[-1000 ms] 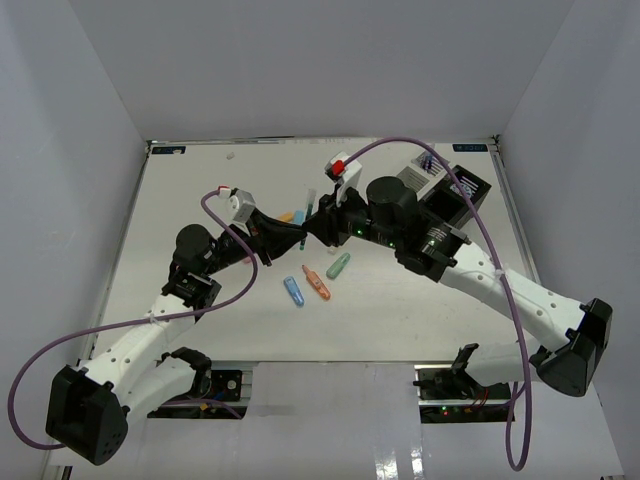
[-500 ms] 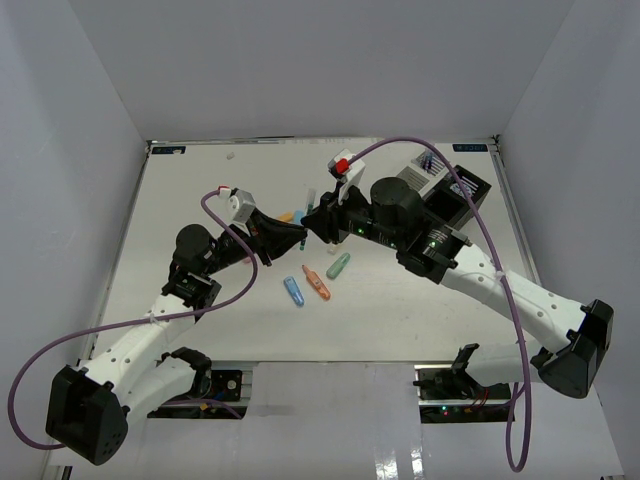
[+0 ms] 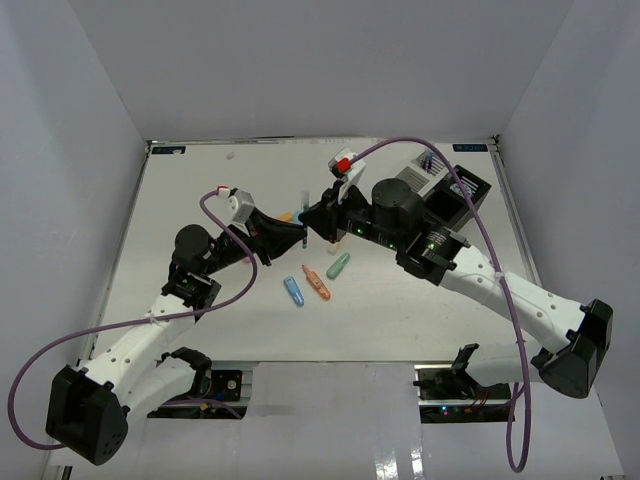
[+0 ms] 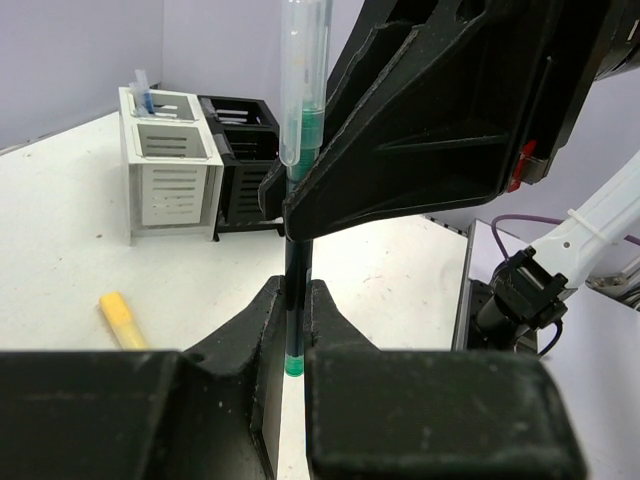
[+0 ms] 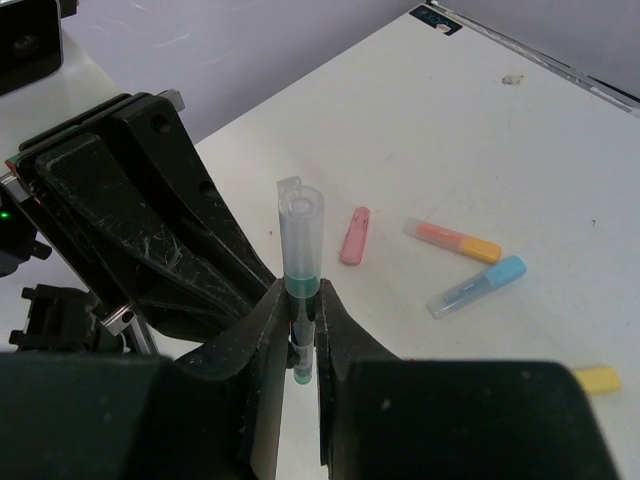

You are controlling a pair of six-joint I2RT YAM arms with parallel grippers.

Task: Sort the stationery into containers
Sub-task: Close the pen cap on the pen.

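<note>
A thin pen with a green band and clear cap stands upright above the table's middle, held from both sides. My left gripper is shut on its dark lower barrel. Closed on the pen just under the cap is my right gripper. Blue, orange and green markers lie on the table below them. A pink marker, an orange one, a blue one and a yellow one show in the right wrist view.
The white container and the black container stand side by side at the table's back right, with pens in the white one. A yellow marker lies in front of them. The right arm's purple cable arcs over the boxes.
My right gripper has closed its jaws onto the pen's upper part and risen slightly. The left gripper kept its hold and stayed put.
</note>
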